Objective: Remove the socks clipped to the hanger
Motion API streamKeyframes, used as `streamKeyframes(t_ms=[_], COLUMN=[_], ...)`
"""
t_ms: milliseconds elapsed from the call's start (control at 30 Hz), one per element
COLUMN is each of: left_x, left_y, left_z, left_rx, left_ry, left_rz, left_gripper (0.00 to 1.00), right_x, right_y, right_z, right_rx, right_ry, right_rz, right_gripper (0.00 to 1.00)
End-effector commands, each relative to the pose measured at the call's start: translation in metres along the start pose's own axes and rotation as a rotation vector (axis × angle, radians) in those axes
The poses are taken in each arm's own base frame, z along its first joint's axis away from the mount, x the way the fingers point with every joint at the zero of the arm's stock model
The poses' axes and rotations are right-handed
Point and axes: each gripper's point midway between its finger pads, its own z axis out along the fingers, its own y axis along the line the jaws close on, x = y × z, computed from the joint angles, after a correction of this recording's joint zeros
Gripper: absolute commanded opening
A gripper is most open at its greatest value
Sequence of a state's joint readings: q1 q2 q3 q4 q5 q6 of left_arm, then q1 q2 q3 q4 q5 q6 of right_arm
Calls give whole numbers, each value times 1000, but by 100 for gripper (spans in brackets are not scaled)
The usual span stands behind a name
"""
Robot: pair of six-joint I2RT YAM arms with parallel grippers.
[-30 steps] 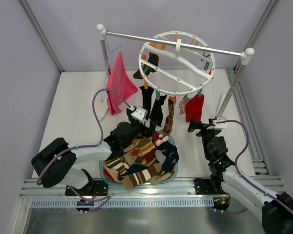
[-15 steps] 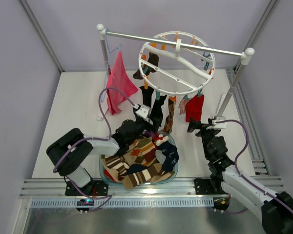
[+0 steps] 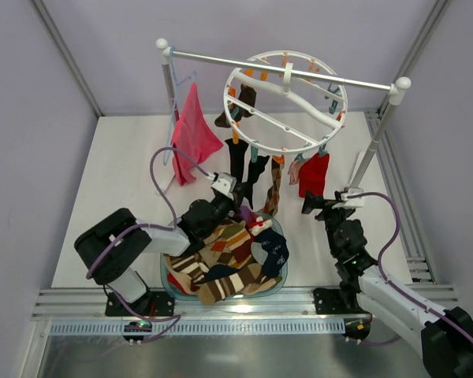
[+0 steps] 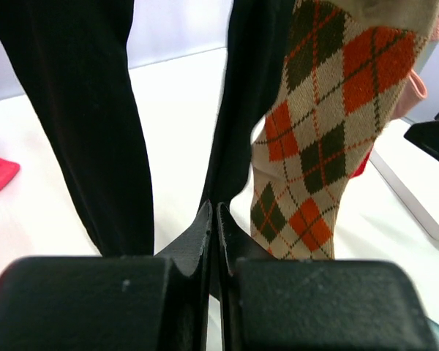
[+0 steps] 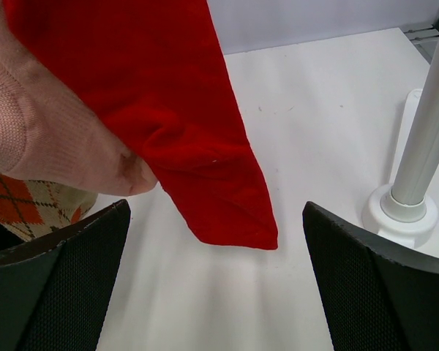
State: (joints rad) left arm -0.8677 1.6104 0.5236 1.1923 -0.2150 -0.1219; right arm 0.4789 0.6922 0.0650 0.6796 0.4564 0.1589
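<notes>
The white round hanger (image 3: 292,150) hangs from the rail with socks clipped around it. Two black socks (image 3: 236,161) hang at its near side, then an argyle sock (image 3: 273,189) and a red sock (image 3: 315,173). My left gripper (image 3: 238,206) is shut on the toe of the right-hand black sock (image 4: 252,110), its tips (image 4: 214,208) pinched together; the other black sock (image 4: 80,110) hangs left, the argyle sock (image 4: 314,146) right. My right gripper (image 5: 216,212) is open just below the red sock (image 5: 154,88), a pale pink sock (image 5: 44,139) beside it.
A clear basket (image 3: 167,279) full of striped and patterned socks sits between the arms. A pink cloth (image 3: 191,134) hangs on a thin wire hanger at the left. The metal rail (image 3: 221,59) rests on two white posts; the right post's base (image 5: 406,212) is near my right gripper.
My left gripper has moved in under the black sock and gone from open to shut on its toe. The right arm has stayed still and open.
</notes>
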Motion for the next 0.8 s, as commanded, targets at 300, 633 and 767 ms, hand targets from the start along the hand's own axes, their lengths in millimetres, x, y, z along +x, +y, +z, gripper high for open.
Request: streamKeyframes(t_ms=[300, 633, 767], left_x=[-57, -52, -58], left_y=[-6, -9, -15], left_z=[-37, -50, -61], left_rx=[53, 85, 129], left_ry=[-135, -94, -109], left_rz=[-78, -51, -45], left_gripper=[0, 0, 0], right_x=[-36, -83, -91], right_y=[63, 180, 198], right_z=[-7, -18, -10], right_rx=[-268, -547, -464], right_ry=[-70, -77, -75], right_rz=[-20, -24, -92], right_gripper=[100, 100, 100])
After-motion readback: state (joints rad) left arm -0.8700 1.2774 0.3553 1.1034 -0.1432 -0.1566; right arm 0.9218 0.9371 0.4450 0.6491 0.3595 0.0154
